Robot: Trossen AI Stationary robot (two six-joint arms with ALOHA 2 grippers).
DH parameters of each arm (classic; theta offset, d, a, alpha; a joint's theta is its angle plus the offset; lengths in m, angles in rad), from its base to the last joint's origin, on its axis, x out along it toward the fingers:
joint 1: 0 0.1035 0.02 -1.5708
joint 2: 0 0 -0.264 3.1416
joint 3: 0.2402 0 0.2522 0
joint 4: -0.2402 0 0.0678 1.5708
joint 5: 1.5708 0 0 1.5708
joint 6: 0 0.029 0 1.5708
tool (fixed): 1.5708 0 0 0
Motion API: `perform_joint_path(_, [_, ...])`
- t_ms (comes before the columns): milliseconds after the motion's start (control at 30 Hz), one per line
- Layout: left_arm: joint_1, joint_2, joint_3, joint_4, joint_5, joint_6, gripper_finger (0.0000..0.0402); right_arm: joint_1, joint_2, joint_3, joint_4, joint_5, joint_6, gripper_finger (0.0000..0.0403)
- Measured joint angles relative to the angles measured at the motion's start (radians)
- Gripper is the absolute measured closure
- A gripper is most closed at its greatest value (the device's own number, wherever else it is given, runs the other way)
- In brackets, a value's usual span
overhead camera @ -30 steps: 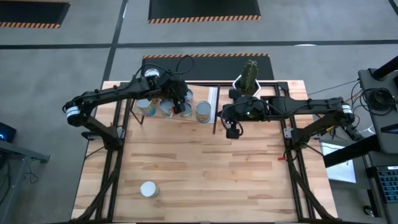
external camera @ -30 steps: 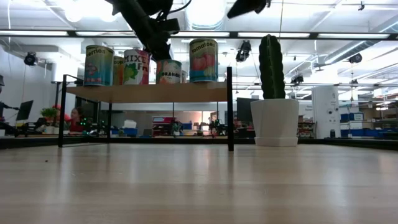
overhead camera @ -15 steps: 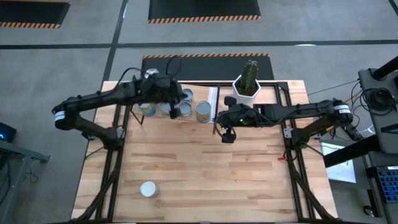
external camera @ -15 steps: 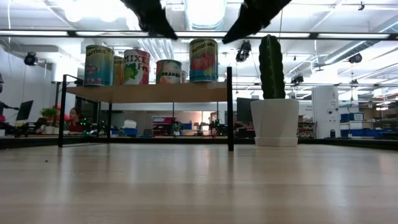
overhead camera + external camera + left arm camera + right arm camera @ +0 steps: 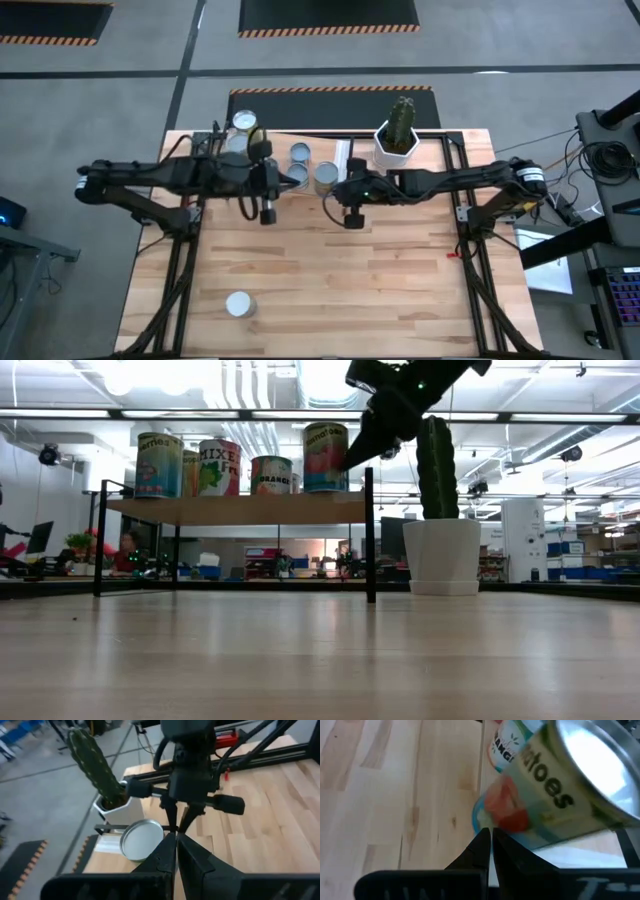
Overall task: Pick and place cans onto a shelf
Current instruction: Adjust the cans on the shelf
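Several cans stand upright on the shelf (image 5: 235, 510) at the table's far side: a blue-green one (image 5: 160, 465), a mixed-fruit one (image 5: 220, 468), an orange one (image 5: 270, 475) and a tomato one (image 5: 327, 457). One more can (image 5: 237, 303) stands alone near the table's near left corner. My left gripper (image 5: 267, 212) is shut and empty, in front of the shelf and pointing toward the right arm. My right gripper (image 5: 351, 218) is shut and empty just in front of the shelf's right end, with the tomato can (image 5: 555, 805) close ahead of it.
A white pot with a green cactus (image 5: 397, 138) stands at the far side, right of the shelf. The shelf's black post (image 5: 369, 535) stands beside the tomato can. Bare plank tabletop (image 5: 350, 290) lies between the grippers and the near edge.
My left gripper has pulled back from the cans on the shelf toward the table's near edge and now hangs in front of the shelf. My right gripper has moved toward the table's left and lower, closer to the tomato can. The cans have stayed in place.
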Motion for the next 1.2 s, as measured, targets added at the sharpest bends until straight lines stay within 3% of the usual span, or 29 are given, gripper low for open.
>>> perform_joint_path(167, [-0.073, -0.020, 0.000, -0.003, -0.087, -0.001, 0.0402, -0.001, 0.033, 0.023, -0.002, 0.001, -0.015, 0.0394])
perform_joint_path(1200, [-0.108, -0.048, -0.008, -0.022, -0.090, -0.020, 0.0402, -0.063, 0.009, 0.028, -0.045, 0.002, -0.058, 0.0394])
